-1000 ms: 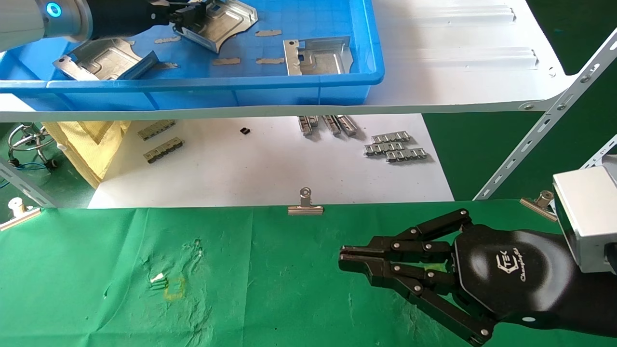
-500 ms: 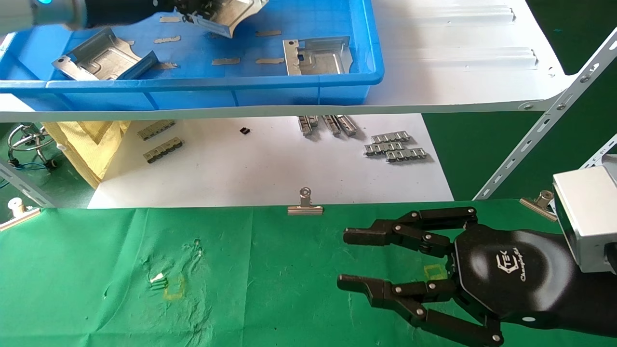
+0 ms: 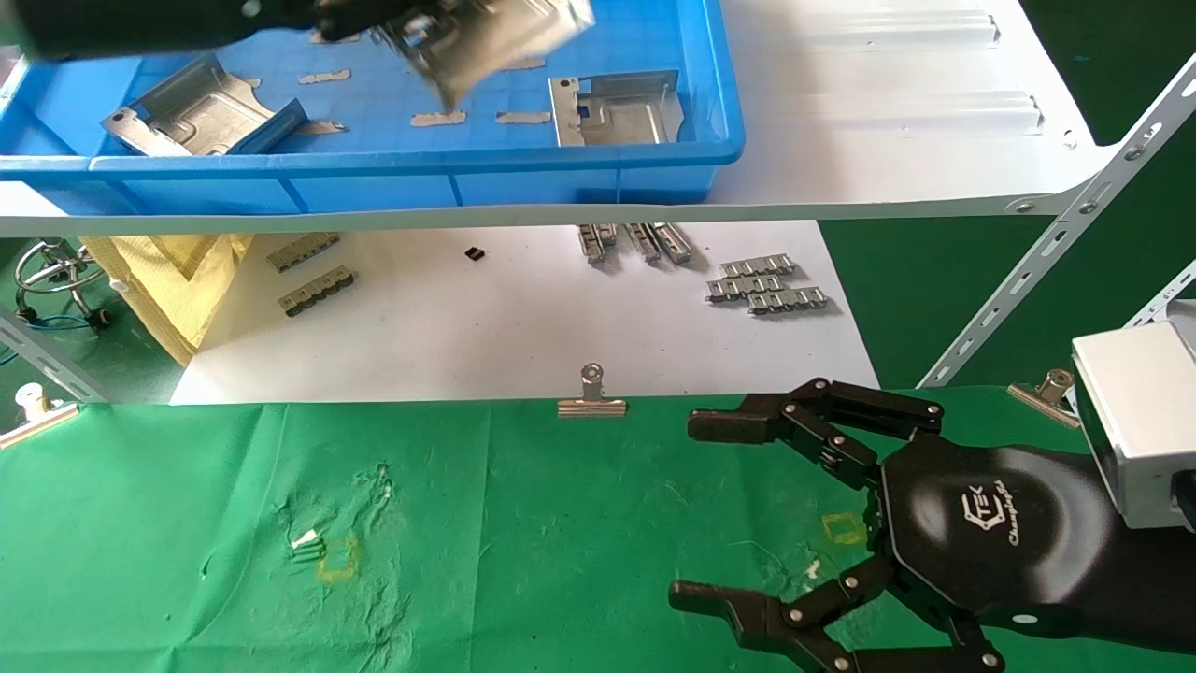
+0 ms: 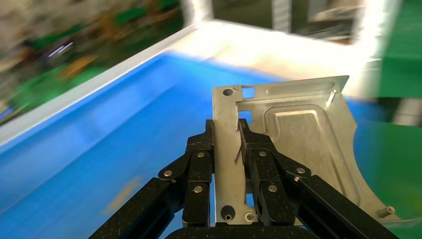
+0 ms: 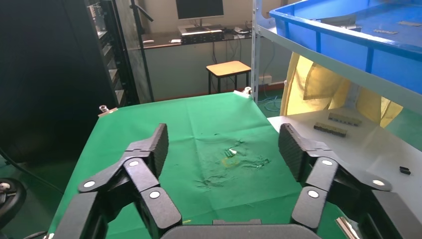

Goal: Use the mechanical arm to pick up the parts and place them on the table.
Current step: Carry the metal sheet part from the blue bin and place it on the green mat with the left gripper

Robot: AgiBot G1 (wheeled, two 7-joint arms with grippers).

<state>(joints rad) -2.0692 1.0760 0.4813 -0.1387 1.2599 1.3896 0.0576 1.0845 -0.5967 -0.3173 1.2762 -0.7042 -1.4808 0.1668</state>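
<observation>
My left gripper [image 3: 411, 23] is shut on a silver stamped plate [image 3: 500, 33] and holds it above the blue tray [image 3: 374, 166] at the top of the head view. In the left wrist view the fingers [image 4: 199, 159] pinch the plate's flat edge strip [image 4: 293, 134]. Two more plates lie in the tray, one at the left [image 3: 201, 117] and one at the right [image 3: 617, 107]. My right gripper [image 3: 705, 509] is wide open and empty over the green cloth table [image 3: 514, 523]; the right wrist view [image 5: 224, 144] shows only cloth between the pads.
The tray stands on a white shelf board [image 3: 888, 112] with slanted metal struts [image 3: 1056, 243] at the right. Below lies a white sheet with small toothed strips [image 3: 766, 285]. Binder clips [image 3: 591, 397] hold the cloth's far edge. A yellow square [image 3: 338, 559] marks the cloth.
My left gripper has lifted the plate out of the tray and carried it rightward. My right gripper has opened from shut to wide open.
</observation>
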